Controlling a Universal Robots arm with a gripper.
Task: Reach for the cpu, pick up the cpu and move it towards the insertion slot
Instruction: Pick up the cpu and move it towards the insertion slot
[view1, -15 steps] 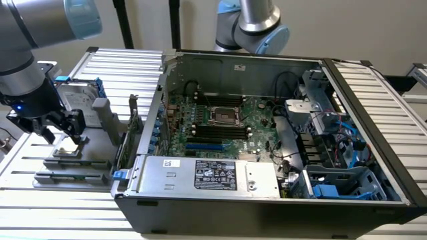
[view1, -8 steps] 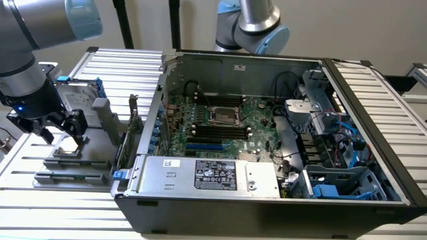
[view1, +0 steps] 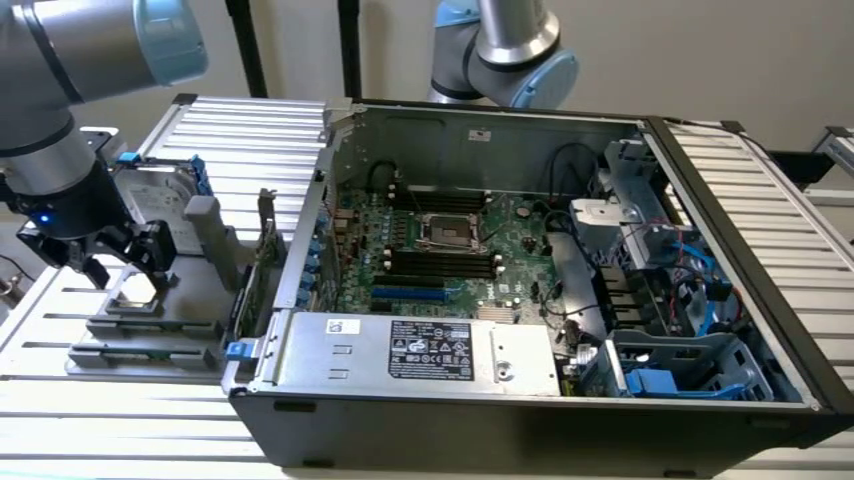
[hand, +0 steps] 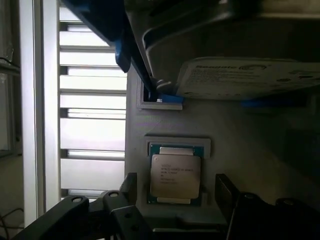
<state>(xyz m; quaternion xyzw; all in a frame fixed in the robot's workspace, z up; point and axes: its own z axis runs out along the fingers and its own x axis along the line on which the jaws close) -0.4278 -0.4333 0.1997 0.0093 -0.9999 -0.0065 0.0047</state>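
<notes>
We see the gripper low at the exterior view's left, over a grey holder that sits on the slatted bench. Its fingers stand wide, one on each side of the cpu, w/ a clear gap on both sides, so nothing is gripped. The cpu lies flat in a square recess of the holder, silvery top up, small print readable on it. Just beside it on the same holder stands the hard drive, upright, w/ blue rails. The insertion slot is approx. at the centre of the exterior view, on the motherboard inside the open pc case, well apart from the cpu. Its metal frame shines around a dark centre. Long black memory slots run just beside it.
</notes>
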